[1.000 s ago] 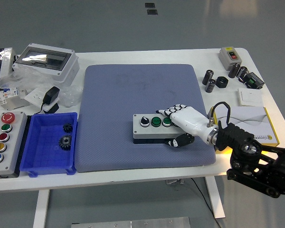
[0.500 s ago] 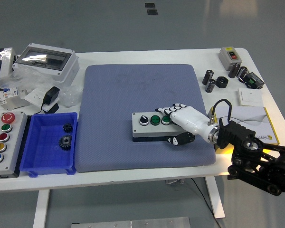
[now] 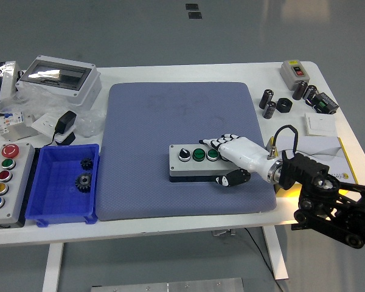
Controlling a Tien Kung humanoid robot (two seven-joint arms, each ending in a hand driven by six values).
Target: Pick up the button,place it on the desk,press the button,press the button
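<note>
**Button box on the blue mat, right hand around its right end**

The button box (image 3: 198,163) lies flat on the blue mat (image 3: 182,121), in the lower right part of the mat, with its long side parallel to the near edge of the table (image 3: 170,231). On its top there are three round controls in a row: a black and white knob at the left and two green buttons to the right of it.

The right hand (image 3: 234,159) comes in from the lower right and is spread around the right end of the box. Its white fingers (image 3: 222,141) lie over the top, with the dark tips near the right green button, and the thumb (image 3: 228,179) is against the front side of the box. The box rests on the mat; I cannot tell if a finger presses a button.

Left of the mat stands a blue tray (image 3: 48,182) with two black gears (image 3: 84,173) inside, and at the left edge of the table a grey panel (image 3: 7,182) with coloured buttons. A yellow and white booklet (image 3: 325,152) lies right of the mat, behind the black arm.
</note>
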